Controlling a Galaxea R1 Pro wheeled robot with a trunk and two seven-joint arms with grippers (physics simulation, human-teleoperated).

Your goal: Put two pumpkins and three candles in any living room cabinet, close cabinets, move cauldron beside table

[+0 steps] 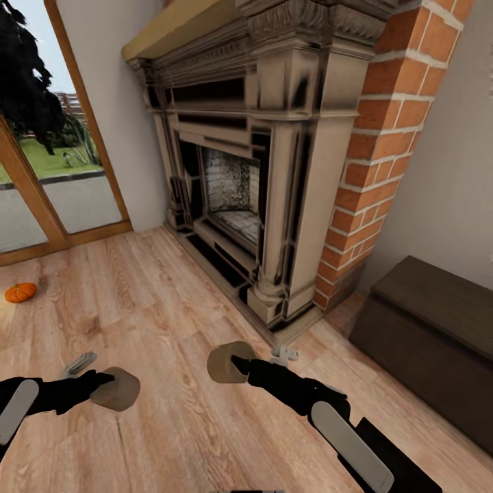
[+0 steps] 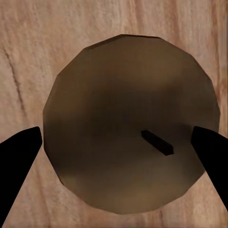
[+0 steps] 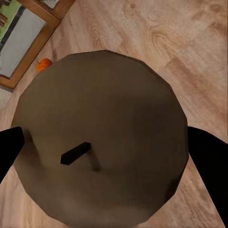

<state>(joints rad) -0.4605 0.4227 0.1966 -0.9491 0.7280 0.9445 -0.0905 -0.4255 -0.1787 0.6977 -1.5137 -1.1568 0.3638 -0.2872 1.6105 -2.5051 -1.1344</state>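
A round tan candle (image 2: 130, 123) is seen end-on, its flat face shaded darker brown toward the middle, with a short dark wick (image 2: 157, 142) lying slanted across it off-centre. The two black fingertips (image 2: 19, 164) of the left gripper (image 2: 121, 159) come in from opposite sides and sit against the candle's rim, one on each side, clasping it. Behind the candle is a pale wooden floor (image 2: 28, 57) with visible grain.
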